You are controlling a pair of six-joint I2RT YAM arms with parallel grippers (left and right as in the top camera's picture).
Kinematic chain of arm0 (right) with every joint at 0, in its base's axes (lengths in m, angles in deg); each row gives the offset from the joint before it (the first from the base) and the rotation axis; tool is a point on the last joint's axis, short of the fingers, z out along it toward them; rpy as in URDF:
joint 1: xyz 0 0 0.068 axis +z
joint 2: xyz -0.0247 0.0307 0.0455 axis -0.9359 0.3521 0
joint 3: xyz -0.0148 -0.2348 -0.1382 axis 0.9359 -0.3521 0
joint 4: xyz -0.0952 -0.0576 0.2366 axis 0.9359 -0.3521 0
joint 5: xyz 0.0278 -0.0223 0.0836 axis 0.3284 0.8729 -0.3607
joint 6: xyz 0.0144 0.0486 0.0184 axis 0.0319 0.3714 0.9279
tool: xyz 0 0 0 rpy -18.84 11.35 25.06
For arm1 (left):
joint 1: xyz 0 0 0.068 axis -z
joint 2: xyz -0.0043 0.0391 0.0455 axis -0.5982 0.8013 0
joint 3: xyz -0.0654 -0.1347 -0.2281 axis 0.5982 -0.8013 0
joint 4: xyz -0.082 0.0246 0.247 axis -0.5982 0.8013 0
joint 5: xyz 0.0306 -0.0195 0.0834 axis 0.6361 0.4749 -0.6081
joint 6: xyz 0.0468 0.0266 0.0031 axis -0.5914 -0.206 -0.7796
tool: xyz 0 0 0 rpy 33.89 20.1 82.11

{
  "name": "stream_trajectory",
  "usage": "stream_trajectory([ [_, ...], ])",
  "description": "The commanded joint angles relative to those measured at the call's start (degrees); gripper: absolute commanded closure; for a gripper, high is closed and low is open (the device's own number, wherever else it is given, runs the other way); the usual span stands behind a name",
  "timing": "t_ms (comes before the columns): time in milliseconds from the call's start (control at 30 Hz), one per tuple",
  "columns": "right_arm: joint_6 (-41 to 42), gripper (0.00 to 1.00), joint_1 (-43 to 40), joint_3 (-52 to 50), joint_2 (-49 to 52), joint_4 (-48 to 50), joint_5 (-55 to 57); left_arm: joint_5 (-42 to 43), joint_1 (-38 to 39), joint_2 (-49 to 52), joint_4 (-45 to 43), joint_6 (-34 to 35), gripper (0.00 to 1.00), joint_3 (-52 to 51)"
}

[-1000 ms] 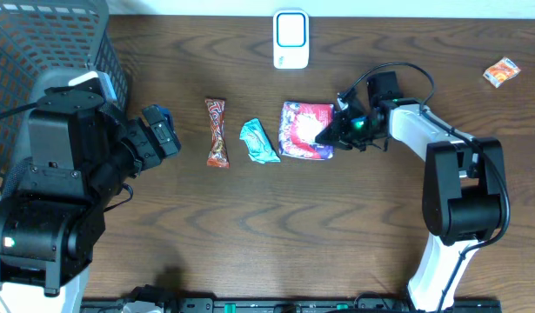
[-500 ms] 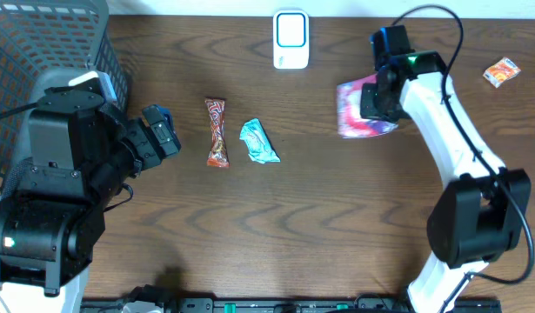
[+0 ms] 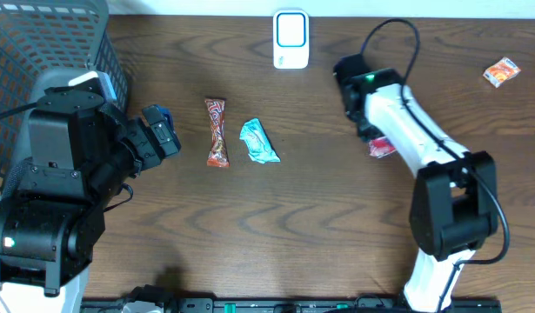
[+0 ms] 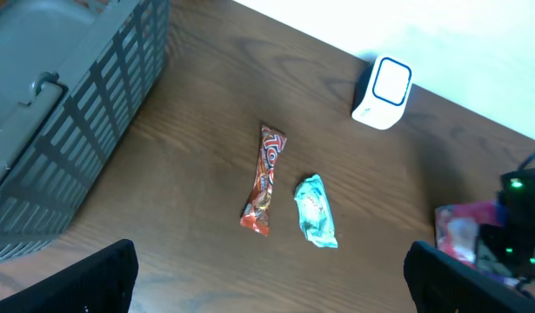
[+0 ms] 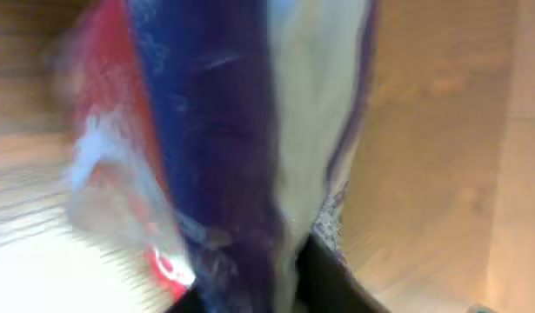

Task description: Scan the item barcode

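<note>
The item, a pink, red and blue snack packet (image 3: 380, 147), peeks out from under my right arm (image 3: 397, 122), right of table centre. It also shows at the right edge of the left wrist view (image 4: 457, 233). In the right wrist view the packet (image 5: 224, 148) fills the frame edge-on and blurred, rising from my right gripper (image 5: 284, 283). Only a dark bit of finger shows there, so the grip is unclear. The white scanner (image 3: 290, 39) stands at the table's far edge. My left gripper (image 4: 271, 287) hangs open above bare wood at the left (image 3: 163, 130).
A red-brown candy bar (image 3: 217, 132) and a teal packet (image 3: 258, 141) lie side by side left of centre. An orange packet (image 3: 502, 71) lies at the far right. A grey basket (image 3: 41, 43) stands at the far left.
My right arm lifted the packet from beside the teal packet, swung it up and right, then turned. The packet now sits lower, mostly under the arm. The left arm has not moved.
</note>
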Motion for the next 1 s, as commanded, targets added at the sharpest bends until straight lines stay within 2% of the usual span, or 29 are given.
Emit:
stream_trajectory([
  [0,0.4,0.64,4.1,0.1,-0.1,1.4,-6.6,-0.3,-0.1,0.1,0.1,-0.5,0.02,0.1],
  [133,0.4,0.43,7.8,0.3,-0.1,4.9,-16.1,-0.3,-0.1,0.1,0.1,-0.5,0.02,0.1],
  [300,0.4,0.43,10.2,4.5,-0.2,5.8,-25.0,-0.3,-0.1,0.1,0.1,-0.5,0.02,0.1],
  [400,0.4,0.42,9.6,10.6,-0.3,2.4,-27.8,-0.3,-0.1,0.1,0.1,-0.5,0.02,0.1],
  [433,0.3,0.41,9.2,13.1,-0.3,0.7,-27.7,-0.3,-0.1,0.1,0.1,-0.5,0.02,0.1],
  [533,-2.8,0.25,7.8,20.0,-0.3,-3.5,-27.2,-0.3,-0.1,0.1,0.1,-0.5,0.02,0.1],
  [567,-3.6,0.23,7.3,21.7,-0.3,-4.6,-26.4,-0.3,-0.1,0.1,0.1,-0.5,0.02,0.1],
  [767,-3.7,0.01,-0.4,23.6,-0.2,-8.6,-25.7,-0.3,-0.1,0.1,0.1,-0.5,0.02,0.1],
  [867,-5.0,0.01,-6.1,21.2,-0.2,-8.7,-33.5,-0.3,-0.1,0.1,0.1,-0.5,0.02,0.1],
  [967,-13.2,0.01,-11.6,17.5,0.0,-7.1,-47.2,-0.3,-0.1,0.1,0.1,-0.5,0.02,0.1],
])
